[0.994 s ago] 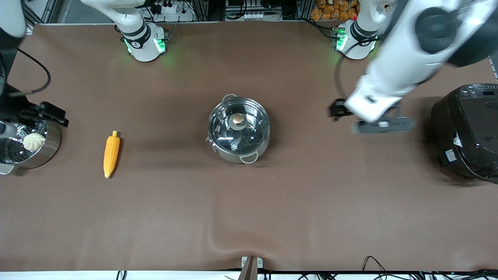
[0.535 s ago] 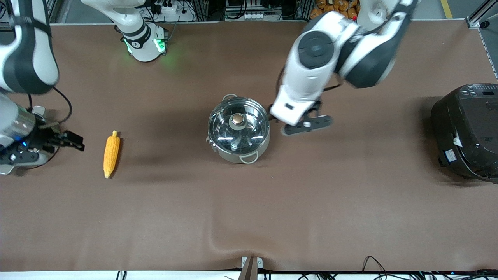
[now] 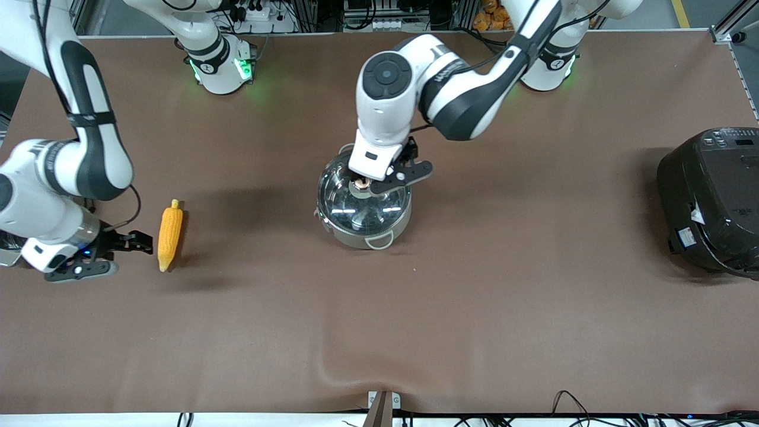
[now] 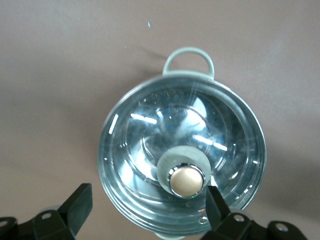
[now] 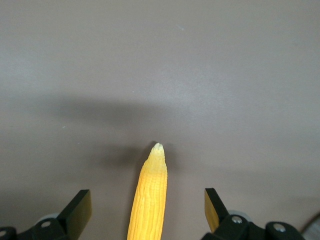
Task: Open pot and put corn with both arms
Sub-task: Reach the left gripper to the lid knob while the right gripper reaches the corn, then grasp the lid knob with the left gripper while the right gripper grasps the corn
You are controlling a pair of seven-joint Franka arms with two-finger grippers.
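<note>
The steel pot [image 3: 363, 228] stands mid-table with its glass lid [image 3: 344, 207] on; the tan knob [image 3: 359, 187] shows under my left hand. My left gripper [image 3: 369, 185] hangs over the lid, open. In the left wrist view the knob [image 4: 186, 181] lies close to one finger [image 4: 216, 202], the other finger [image 4: 79, 204] stands off past the lid's rim [image 4: 107, 165]. The corn [image 3: 169, 234] lies toward the right arm's end. My right gripper [image 3: 142, 242] is open beside the corn's pointed half. In the right wrist view the corn [image 5: 150, 200] lies between the open fingers [image 5: 80, 207].
A big black cooker [image 3: 708, 201] stands at the left arm's end of the table. A fold in the brown cloth [image 3: 332, 362] runs near the front edge. The right arm's forearm [image 3: 35, 201] covers the spot at its end of the table.
My left arm has swung from near the black cooker over to the pot's lid. My right gripper has moved from the steamer pot to the corn, and now hangs above and beside it.
</note>
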